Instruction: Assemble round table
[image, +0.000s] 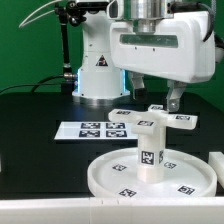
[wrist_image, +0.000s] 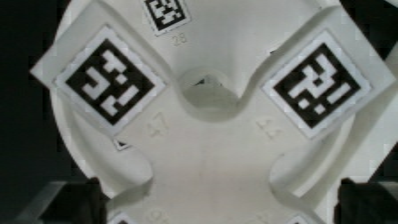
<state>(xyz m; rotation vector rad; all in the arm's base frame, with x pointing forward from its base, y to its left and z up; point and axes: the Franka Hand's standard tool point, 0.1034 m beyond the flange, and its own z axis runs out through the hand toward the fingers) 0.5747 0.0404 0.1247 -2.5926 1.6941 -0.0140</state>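
The round disc (image: 150, 178) lies flat, rim up, on the black counter (image: 30, 140) at the front of the exterior view. The short thick leg (image: 150, 150) stands upright in its middle, and the cross-shaped base piece (image: 152, 119) sits level on top of the leg. The stack's long axis therefore runs straight up. The 4 arms of the cross spread sideways, 1 of them reaching toward the pincer (image: 174, 100).

The pincer hangs just above and behind the cross, toward the exterior view's right. Its fingers are apart and not closed on anything. The wrist view is filled by the cross (wrist_image: 199, 105) with several of its tags, and only dark finger tips show at the edge.

The parts look like stiff, light, smooth plastic. They should not bend or crack, but the pads could slip on them. The narrow arms of the cross offer flat opposite faces, so they look like the best place to take hold.

The marker board (image: 95, 130) lies behind the disc, apart from it.
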